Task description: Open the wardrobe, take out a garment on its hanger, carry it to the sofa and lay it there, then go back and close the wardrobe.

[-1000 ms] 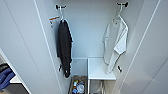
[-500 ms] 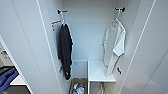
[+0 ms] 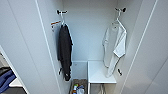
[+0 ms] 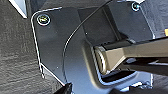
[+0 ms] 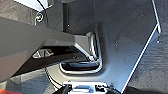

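The wardrobe (image 3: 87, 37) stands open; open room lies between the black T-shirt (image 3: 65, 51) and the white T-shirt (image 3: 114, 48). A white shelf (image 3: 100, 73) fills the lower right.

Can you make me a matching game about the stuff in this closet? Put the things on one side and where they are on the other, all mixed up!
Things:
1. black T-shirt
2. white T-shirt
3. white shelf
4. box of small things

Places:
A. on the wardrobe floor
B. hanging from the right wall hook
C. below the white T-shirt
D. hanging from the left wall hook

Pairs: 1-D, 2-B, 3-C, 4-A
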Motion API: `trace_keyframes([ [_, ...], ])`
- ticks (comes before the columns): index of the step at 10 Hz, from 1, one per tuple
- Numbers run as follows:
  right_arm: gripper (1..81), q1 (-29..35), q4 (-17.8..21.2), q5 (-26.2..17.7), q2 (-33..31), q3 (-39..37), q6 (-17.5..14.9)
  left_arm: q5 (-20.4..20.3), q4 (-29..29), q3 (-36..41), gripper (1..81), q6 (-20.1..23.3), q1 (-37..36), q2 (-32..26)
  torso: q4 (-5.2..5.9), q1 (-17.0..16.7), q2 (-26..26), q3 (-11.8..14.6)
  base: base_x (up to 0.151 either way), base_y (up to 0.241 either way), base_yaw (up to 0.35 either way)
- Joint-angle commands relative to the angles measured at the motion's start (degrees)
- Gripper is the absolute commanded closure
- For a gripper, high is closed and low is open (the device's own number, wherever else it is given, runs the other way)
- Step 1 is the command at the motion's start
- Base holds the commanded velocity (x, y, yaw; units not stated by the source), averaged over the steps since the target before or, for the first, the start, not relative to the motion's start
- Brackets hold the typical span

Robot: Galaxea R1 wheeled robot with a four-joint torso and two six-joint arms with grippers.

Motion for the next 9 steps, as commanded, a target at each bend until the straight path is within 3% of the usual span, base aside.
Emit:
trace_keyframes([
  [1,1.0,1.8,-0.8,-2.1,0.5,0.2,0.0,2.8,0.8,0.0,1.0,0.2,-2.0,-0.2,0.0,0.0,0.0,0.0,0.094,0.0,0.0],
  [9,1.0,2.1,-0.9,-2.2,0.8,0.2,-0.1,2.8,1.2,0.1,1.0,0.2,-2.0,-0.4,0.0,0.0,0.0,0.0,0.092,0.0,0.0],
])
